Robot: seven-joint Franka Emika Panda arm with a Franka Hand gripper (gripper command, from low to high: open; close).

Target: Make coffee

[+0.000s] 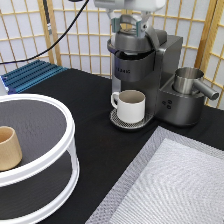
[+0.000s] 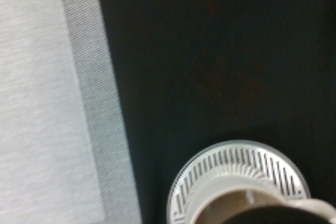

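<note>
The dark grey coffee machine stands at the exterior view's top middle. A white handled mug sits on its round drip tray, under the spout. My gripper is in front of the machine, above the mug, with its fingers spread apart. I cannot make out the coffee pod; it is hidden or out of view. The wrist view looks straight down on the mug's rim and the slotted drip tray.
A steel jug sits on the machine's right side. A tan handleless cup stands on a round white two-tier shelf at the exterior view's left. A grey mat lies at the bottom right. A blue rack is at the back left.
</note>
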